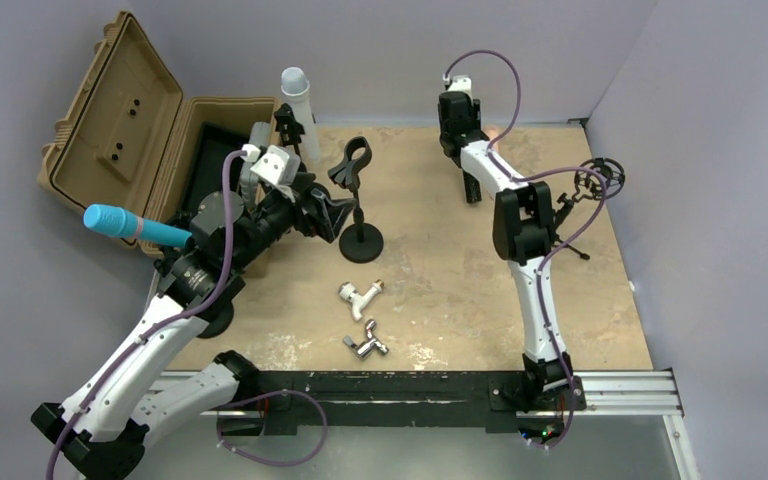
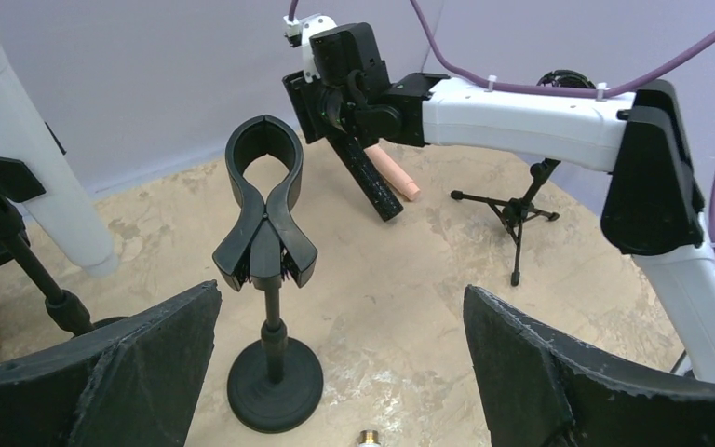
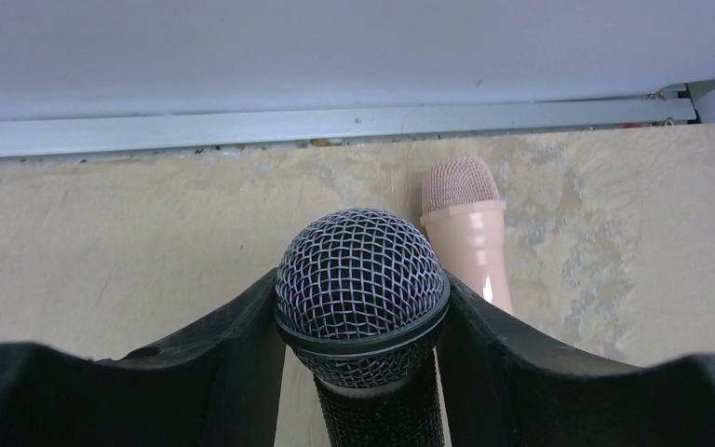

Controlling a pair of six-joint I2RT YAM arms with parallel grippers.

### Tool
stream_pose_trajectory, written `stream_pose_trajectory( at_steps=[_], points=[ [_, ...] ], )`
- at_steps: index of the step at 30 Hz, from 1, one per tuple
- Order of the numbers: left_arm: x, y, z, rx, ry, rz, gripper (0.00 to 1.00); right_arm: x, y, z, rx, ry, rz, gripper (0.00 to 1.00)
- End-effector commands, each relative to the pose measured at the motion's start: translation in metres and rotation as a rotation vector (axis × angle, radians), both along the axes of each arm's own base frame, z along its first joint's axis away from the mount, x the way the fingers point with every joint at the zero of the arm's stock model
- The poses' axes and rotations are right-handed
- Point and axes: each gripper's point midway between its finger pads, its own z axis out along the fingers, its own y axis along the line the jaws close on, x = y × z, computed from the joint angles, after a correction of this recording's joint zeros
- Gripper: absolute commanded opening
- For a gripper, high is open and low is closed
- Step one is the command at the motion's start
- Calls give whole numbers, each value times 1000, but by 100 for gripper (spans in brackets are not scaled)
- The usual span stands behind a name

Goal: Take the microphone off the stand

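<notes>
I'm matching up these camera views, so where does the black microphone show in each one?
Top external: black microphone upper centre-right, below the right arm's end.
Left wrist: upper centre, tilted, beyond the empty clip stand.
Right wrist: bottom centre, clamped between the fingers.
Shared landmark: peach microphone beside it, in both wrist views.

Eyes on my left arm [image 1: 145, 340]: long white shells, black joint housings between them, and a white block up at the wrist. Now my right arm [image 1: 532, 300], which is the same build, white links with a chunky black elbow cover. Purple cables [image 1: 516, 85] run along both, pinned down with white zip ties [image 2: 491, 82]. Black base blocks are bolted to a black and silver rail [image 1: 620, 385]. My left tool [image 2: 340, 372] shows broad black fingers [image 2: 121, 382] with rough, frayed edges. My right tool [image 3: 361, 321] has the same black, curved fingers.
</notes>
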Motion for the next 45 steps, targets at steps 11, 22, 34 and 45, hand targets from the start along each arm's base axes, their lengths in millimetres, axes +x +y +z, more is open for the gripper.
stream_pose_trajectory(
  at_steps=[11,22,34,45],
  points=[
    [-9,1,9,2,-34,-2,100,50,-19,16,-49,-148,-13,3],
    [-7,2,6,24,-37,11,100,59,-13,-10,-39,-128,16,29],
    [-11,1,8,18,-42,1,100,58,-11,-25,-67,-83,37,83],
    [-12,3,10,28,-55,4,100,24,37,94,87,-162,154,89]
  ],
)
